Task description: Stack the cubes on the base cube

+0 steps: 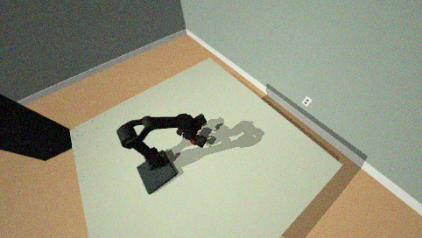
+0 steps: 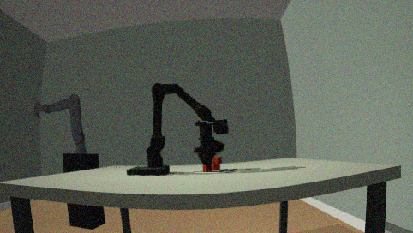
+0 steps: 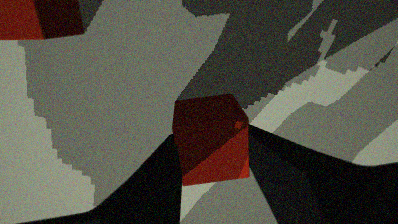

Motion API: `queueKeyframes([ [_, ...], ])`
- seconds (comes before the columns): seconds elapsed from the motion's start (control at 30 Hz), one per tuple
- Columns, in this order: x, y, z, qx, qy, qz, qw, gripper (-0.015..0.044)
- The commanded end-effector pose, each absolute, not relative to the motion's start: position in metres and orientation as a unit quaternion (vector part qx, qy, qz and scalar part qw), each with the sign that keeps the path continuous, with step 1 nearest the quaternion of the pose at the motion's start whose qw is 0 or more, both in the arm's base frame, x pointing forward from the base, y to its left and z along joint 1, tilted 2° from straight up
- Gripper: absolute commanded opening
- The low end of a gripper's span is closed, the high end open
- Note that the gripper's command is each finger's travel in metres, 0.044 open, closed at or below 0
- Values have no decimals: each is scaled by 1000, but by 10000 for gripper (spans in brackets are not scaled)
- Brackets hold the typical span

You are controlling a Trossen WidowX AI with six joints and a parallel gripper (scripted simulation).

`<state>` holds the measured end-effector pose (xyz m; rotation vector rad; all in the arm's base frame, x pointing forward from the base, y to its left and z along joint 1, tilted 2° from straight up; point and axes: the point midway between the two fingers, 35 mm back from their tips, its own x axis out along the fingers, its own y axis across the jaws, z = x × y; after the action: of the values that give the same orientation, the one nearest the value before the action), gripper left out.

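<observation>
Mostly hidden in the top view: red cubes [image 1: 192, 142], only a speck visible beside the gripper [image 1: 200, 141].
Cut off by the wrist view's upper left corner: another red block [image 3: 19, 19]; too small for detail: wall outlet [image 1: 306, 101].

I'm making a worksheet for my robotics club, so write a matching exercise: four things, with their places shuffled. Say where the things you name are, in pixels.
Things
1. Cube in the middle of the wrist view [image 1: 192, 142] [image 2: 206, 169] [image 3: 215, 145]
2. Arm's base plate [image 1: 151, 187] [image 2: 134, 172]
3. Wall socket [image 1: 306, 101]
4. Other red shape [image 2: 217, 163] [image 3: 17, 20]

Places
A. On the pale green wall
B. Cut off by the wrist view's upper-left corner
C. Between the fingers of the pincer [image 1: 198, 142] [image 2: 206, 165] [image 3: 212, 132]
D. Flat on the tabletop [image 1: 263, 184] [image 2: 257, 184], under the arm

Right pairs: 1-C, 2-D, 3-A, 4-B
</observation>
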<state>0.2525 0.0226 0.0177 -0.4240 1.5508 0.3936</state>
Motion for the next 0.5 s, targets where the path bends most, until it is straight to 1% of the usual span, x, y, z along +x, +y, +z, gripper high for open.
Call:
queueKeyframes([
  [0.0,255,23,26,-190,688,174,678,105],
  [0.47,260,25,70,-190,688,174,678,105],
])
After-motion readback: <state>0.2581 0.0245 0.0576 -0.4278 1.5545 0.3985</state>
